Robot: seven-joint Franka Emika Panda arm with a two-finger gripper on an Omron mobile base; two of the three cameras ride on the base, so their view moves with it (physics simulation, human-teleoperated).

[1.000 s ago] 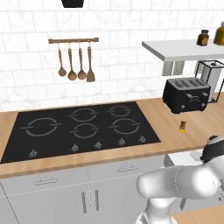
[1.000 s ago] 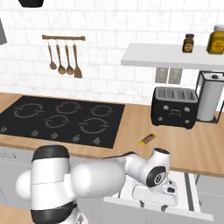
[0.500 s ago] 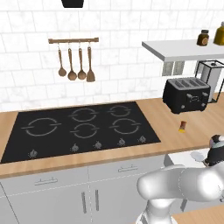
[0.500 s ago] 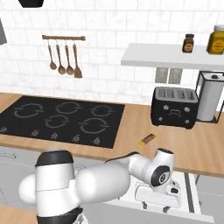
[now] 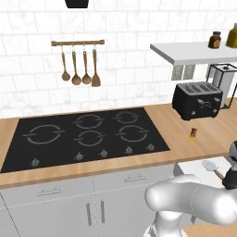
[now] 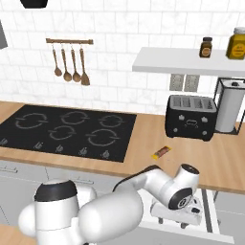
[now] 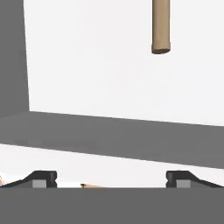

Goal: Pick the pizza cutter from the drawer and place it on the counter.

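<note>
- The claw [image 7: 111,178] stood with its jaws wide apart, holding nothing, above the open drawer [image 7: 109,78].
- The pizza cutter [image 5: 211,167] lay in the drawer below the claw, ungrasped.
- Grasp, lift and placing on the desk [image 5: 139,163] all remained, I judged.

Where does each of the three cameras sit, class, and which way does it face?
Left base view: behind the arm's left, facing the counter; white arm at lower right.
Right base view: behind its right, facing the counter; arm at lower left, reaching over the drawer.
Hand view: on the hand, above the drawer; open gripper at bottom.
Base views share the cooktop and toaster.
</note>
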